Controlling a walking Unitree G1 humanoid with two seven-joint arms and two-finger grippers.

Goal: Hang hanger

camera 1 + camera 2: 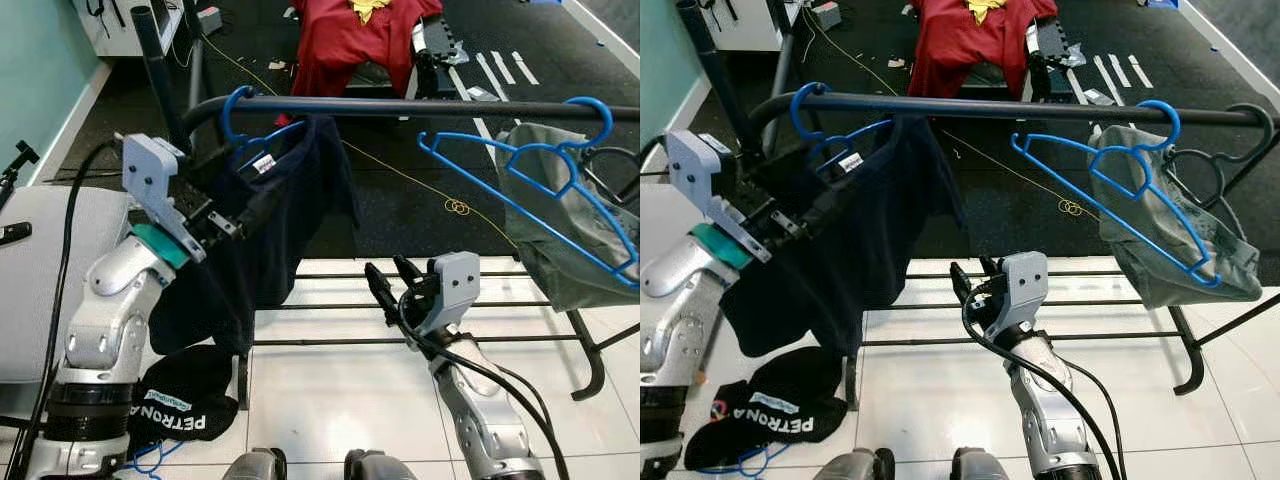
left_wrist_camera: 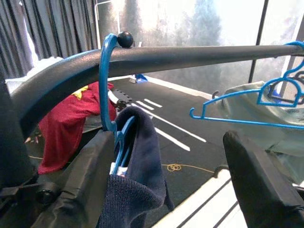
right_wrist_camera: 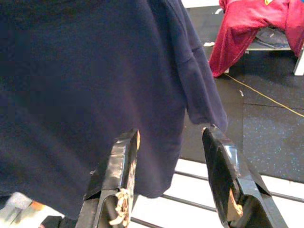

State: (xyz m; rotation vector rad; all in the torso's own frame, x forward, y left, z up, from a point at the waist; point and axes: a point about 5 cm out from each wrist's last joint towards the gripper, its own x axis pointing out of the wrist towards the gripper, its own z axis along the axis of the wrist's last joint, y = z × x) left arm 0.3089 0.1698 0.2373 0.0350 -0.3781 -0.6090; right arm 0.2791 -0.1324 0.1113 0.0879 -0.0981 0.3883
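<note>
A blue hanger (image 1: 238, 120) carrying a navy garment (image 1: 290, 225) has its hook over the black rail (image 1: 400, 106) at the rail's left end. My left gripper (image 1: 245, 180) is raised to it and stands open, its fingers (image 2: 80, 190) spread on either side of the hanger neck (image 2: 118, 142) and the cloth. Whether a finger touches the hanger I cannot tell. Lower down, my right gripper (image 1: 385, 266) is open with nothing between its fingers (image 3: 118, 166), pointing at the hanging navy garment (image 3: 85, 85).
A second, empty blue hanger (image 1: 540, 165) and a grey-green garment (image 1: 560, 235) on a dark hanger hang at the rail's right end. The rack's lower bars (image 1: 330, 305) cross the white tile floor. A black garment (image 1: 185, 400) lies by the rack foot, and a red garment (image 1: 345, 40) lies beyond.
</note>
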